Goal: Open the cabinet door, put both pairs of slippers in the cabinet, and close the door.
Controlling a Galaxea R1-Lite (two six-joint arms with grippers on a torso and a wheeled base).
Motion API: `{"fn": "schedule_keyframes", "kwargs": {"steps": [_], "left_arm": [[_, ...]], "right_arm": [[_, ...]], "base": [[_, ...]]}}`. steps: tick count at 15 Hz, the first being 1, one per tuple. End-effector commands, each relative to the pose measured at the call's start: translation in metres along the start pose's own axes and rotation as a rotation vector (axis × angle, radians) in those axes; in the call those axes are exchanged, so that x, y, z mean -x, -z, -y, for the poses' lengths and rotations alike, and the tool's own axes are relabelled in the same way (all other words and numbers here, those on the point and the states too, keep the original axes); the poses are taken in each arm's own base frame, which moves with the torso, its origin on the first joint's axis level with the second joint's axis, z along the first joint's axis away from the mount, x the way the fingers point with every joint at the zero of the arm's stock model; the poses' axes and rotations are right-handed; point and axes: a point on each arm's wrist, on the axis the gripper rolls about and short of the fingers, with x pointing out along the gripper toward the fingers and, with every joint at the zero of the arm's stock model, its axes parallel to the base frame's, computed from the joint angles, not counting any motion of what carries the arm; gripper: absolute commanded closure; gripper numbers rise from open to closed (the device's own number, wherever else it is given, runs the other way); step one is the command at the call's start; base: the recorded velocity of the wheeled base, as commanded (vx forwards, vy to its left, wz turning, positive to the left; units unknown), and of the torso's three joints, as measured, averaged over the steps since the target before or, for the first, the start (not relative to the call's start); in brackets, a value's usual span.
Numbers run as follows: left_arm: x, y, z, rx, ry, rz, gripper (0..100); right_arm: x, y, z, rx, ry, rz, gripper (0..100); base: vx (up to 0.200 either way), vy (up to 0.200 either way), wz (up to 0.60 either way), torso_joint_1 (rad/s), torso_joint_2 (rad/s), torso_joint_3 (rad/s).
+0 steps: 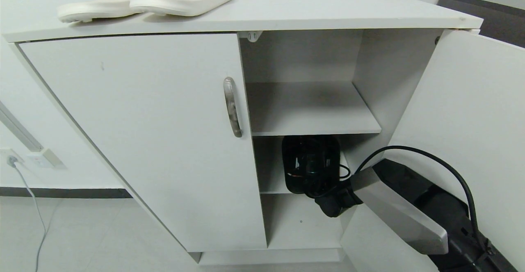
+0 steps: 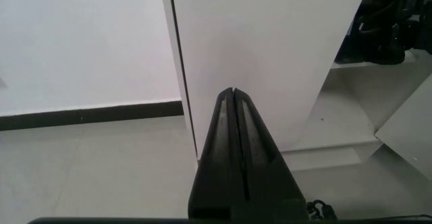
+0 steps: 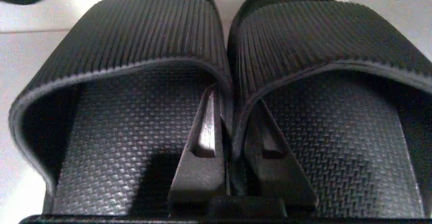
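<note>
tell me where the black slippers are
In the head view the black ribbed rubber slippers are in the open right side of the white cabinet, just under the upper shelf, pinched by the right claw.

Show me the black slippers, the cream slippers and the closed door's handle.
black slippers (image 3: 135, 62): right wrist view, ribbed strap of one slipper.
cream slippers (image 1: 188, 2): head view, sole side of the nearer slipper.
door handle (image 1: 232, 107): head view, middle of the metal bar.

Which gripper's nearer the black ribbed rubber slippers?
Right: right gripper pinches the black ribbed rubber slippers together inside the white cabinet; left gripper sits outside, facing its closed door.
</note>
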Motion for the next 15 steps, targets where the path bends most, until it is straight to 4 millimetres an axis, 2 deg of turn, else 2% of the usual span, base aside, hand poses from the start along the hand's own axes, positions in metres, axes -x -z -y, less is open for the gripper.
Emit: {"fn": "schedule_keyframes", "kwargs": {"steps": [1,4,5,9,11,12,15], "left_arm": [[0.0,0.0,0.0,0.0,0.0,0.0,100],[0.0,0.0,0.0,0.0,0.0,-0.002,100],[0.0,0.0,0.0,0.0,0.0,0.0,100],[0.0,0.0,0.0,0.0,0.0,0.0,100],[0.0,0.0,0.0,0.0,0.0,-0.002,100],[0.0,0.0,0.0,0.0,0.0,-0.002,100],[0.0,0.0,0.0,0.0,0.0,0.0,100]], "right_arm": [[-0.001,0.003,0.0,0.003,0.001,-0.003,100],[-0.001,0.005,0.0,0.005,0.001,-0.006,100],[-0.001,0.005,0.0,0.005,0.001,-0.006,0],[0.004,0.009,0.001,0.016,-0.002,-0.019,0],[0.01,0.005,0.004,0.014,-0.004,-0.016,0],[0.016,0.002,0.004,0.015,-0.011,-0.017,0],[0.06,-0.025,0.01,0.021,-0.053,-0.025,0]], "base": [[0.0,0.0,0.0,0.0,0.0,0.0],[0.0,0.0,0.0,0.0,0.0,0.0],[0.0,0.0,0.0,0.0,0.0,0.0],[0.0,0.0,0.0,0.0,0.0,0.0],[0.0,0.0,0.0,0.0,0.0,0.0],[0.0,0.0,0.0,0.0,0.0,0.0],[0.0,0.0,0.0,0.0,0.0,0.0]]}}
